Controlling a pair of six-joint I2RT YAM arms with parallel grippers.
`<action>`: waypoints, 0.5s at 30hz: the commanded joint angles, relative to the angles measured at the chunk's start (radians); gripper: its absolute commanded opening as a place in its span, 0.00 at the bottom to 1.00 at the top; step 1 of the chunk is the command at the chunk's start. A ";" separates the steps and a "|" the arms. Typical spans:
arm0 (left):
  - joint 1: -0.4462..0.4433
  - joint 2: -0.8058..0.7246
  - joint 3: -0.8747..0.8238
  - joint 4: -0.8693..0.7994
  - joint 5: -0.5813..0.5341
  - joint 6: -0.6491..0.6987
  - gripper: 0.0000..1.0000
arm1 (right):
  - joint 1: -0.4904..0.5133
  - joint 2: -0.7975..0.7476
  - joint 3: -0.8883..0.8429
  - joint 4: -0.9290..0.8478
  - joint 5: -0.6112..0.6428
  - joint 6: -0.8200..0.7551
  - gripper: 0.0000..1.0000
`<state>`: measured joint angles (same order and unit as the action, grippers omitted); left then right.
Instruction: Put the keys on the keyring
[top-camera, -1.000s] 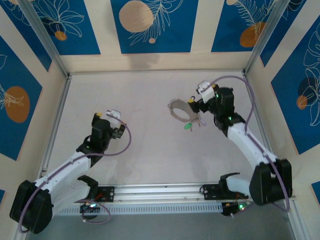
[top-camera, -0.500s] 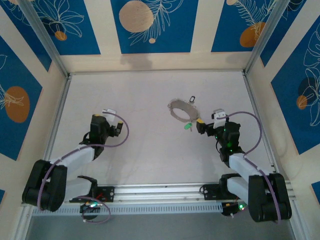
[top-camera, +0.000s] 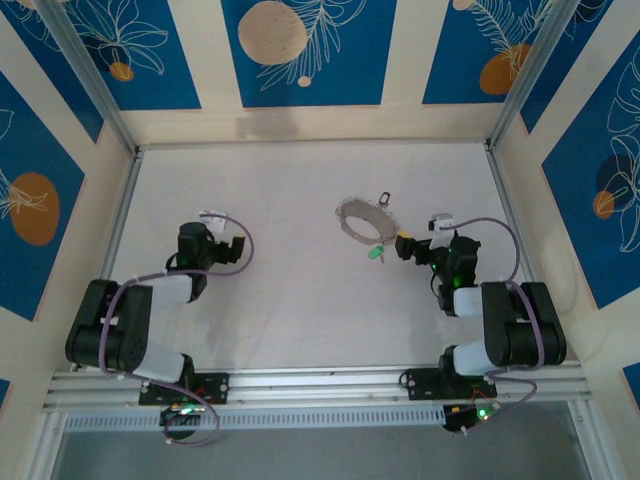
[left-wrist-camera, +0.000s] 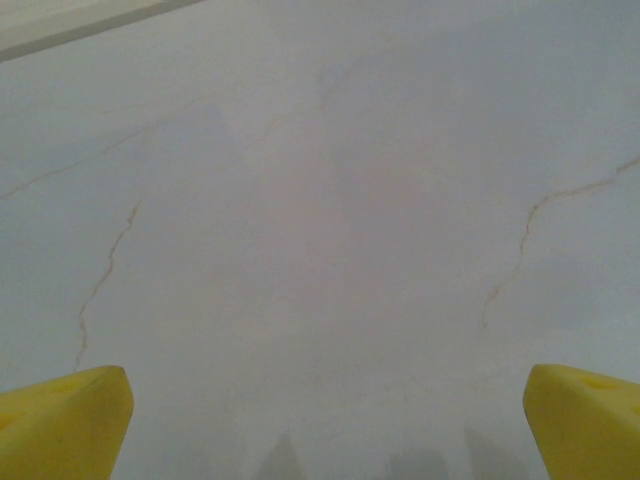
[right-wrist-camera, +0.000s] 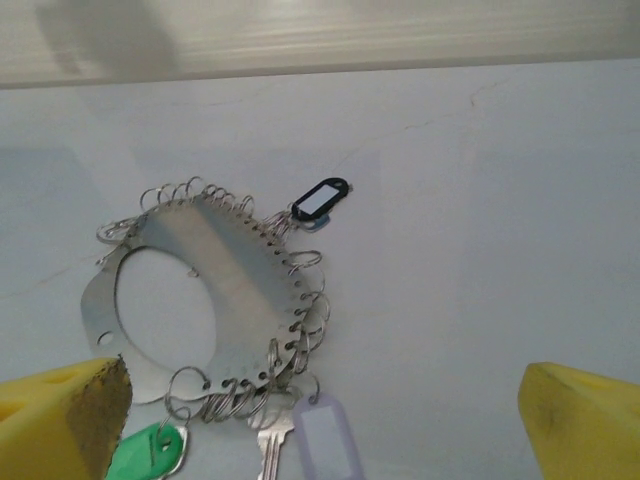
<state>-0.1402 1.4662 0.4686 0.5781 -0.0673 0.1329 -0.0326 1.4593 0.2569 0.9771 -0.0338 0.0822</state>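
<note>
1. Keyring (right-wrist-camera: 240, 270) lies flat on the bench, right of centre. Black-tag key (right-wrist-camera: 320, 197) at its far edge, green tag (right-wrist-camera: 150, 455) and lilac tag (right-wrist-camera: 325, 445) at its near edge.
2. Right claw (top-camera: 405, 247) wide open, empty, near the keyring.
3. Left claw (top-camera: 236, 248) wide open, empty, well apart.
4. Bench (left-wrist-camera: 320, 200) white with hairline cracks; walls (top-camera: 300, 50) blue and cream panels.

Soft, even light from above keeps the top view bright. The pale tabletop (top-camera: 290, 310) carries only faint, blurred shadows close under the arms, and there is a dim smudge on the far wall (top-camera: 270, 125). The left wrist view is washed-out and low in contrast, with the yellow fingertips (left-wrist-camera: 60, 425) of the left end effector (left-wrist-camera: 320, 430) soft-edged in the near corners. The right wrist view is sharper: the keyring (right-wrist-camera: 245, 280) gives a dull sheen without hard glare, while the right end effector (right-wrist-camera: 320, 420) is out of focus.
</note>
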 joint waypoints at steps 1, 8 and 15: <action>0.051 0.027 0.008 0.080 0.067 -0.045 1.00 | -0.007 0.079 0.027 0.112 0.013 0.033 0.99; 0.076 0.072 -0.068 0.255 0.076 -0.070 1.00 | 0.020 0.068 0.097 -0.042 0.110 0.034 0.99; 0.076 0.070 -0.064 0.247 0.050 -0.082 1.00 | 0.045 0.064 0.132 -0.116 0.219 0.042 0.99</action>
<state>-0.0723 1.5402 0.4023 0.7826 -0.0227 0.0757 -0.0006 1.5242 0.3687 0.8841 0.1112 0.1131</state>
